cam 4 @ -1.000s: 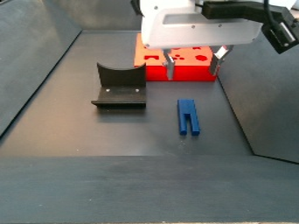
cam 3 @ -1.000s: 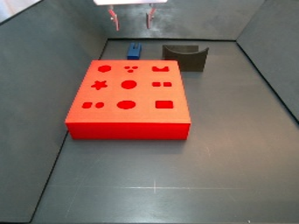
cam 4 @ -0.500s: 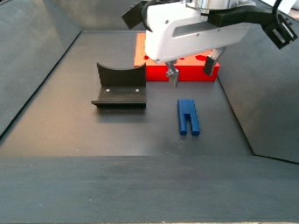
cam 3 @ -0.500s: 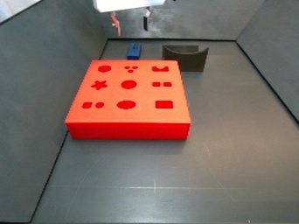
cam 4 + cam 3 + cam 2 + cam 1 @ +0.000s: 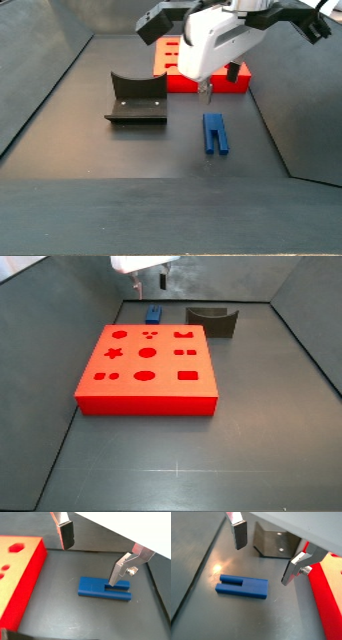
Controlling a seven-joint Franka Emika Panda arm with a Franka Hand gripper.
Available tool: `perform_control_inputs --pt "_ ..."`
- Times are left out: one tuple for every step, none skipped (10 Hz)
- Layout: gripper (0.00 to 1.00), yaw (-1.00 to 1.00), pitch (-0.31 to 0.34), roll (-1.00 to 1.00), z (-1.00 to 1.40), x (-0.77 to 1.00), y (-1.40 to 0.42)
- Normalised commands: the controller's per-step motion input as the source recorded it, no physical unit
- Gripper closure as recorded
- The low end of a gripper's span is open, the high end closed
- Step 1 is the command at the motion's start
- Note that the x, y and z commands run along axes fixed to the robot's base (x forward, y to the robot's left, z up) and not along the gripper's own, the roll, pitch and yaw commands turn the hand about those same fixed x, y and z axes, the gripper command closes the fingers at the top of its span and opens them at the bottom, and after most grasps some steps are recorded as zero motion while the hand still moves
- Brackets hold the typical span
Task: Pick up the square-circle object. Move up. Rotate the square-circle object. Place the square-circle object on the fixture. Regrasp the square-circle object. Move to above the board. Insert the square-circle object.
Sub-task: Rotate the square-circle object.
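One gripper (image 5: 93, 556) is hovering w/ jaws wide apart, holding nothing, above the square-circle object (image 5: 104, 590). Object is lying flat on floor, near the fixture (image 5: 276, 543) & board (image 5: 18, 577).

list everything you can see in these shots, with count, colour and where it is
square-circle object: 1, blue, flat on the floor, below the hand, untouched
fixture: 1, dark grey-black, on the floor, apart from the blue piece
board: 1, bright red with shaped cut-outs, on the floor
floor: 1, dark grey, walled on its sides
hand: 1, silver fingers with dark pads, open, above the square-circle object, holding nothing
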Motion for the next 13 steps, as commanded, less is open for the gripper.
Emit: perform_control_inputs --pt "0.0 1.0 0.002 0.0 -0.05 0.03 0.0" --pt "0.0 1.0 0.002 0.0 -0.05 0.03 0.0" --pt "0.0 1.0 0.002 0.0 -0.05 0.03 0.0" --pt "0.0 1.0 0.002 0.0 -0.05 0.03 0.0" --pt "0.0 1.0 0.002 0.0 -0.05 0.03 0.0" --pt "0.0 1.0 0.002 0.0 -0.05 0.03 0.0" --pt "0.0 1.0 0.002 0.0 -0.05 0.03 0.0" --pt "0.0 1.0 0.002 0.0 -0.05 0.03 0.0" --pt "0.0 1.0 0.002 0.0 -0.05 0.03 0.0" --pt "0.0 1.0 0.002 0.0 -0.05 0.03 0.0" --pt "0.0 1.0 0.002 0.0 -0.05 0.03 0.0" --pt "0.0 1.0 0.002 0.0 -0.05 0.03 0.0" --pt "0.0 1.0 0.002 0.0 -0.05 0.03 0.0"
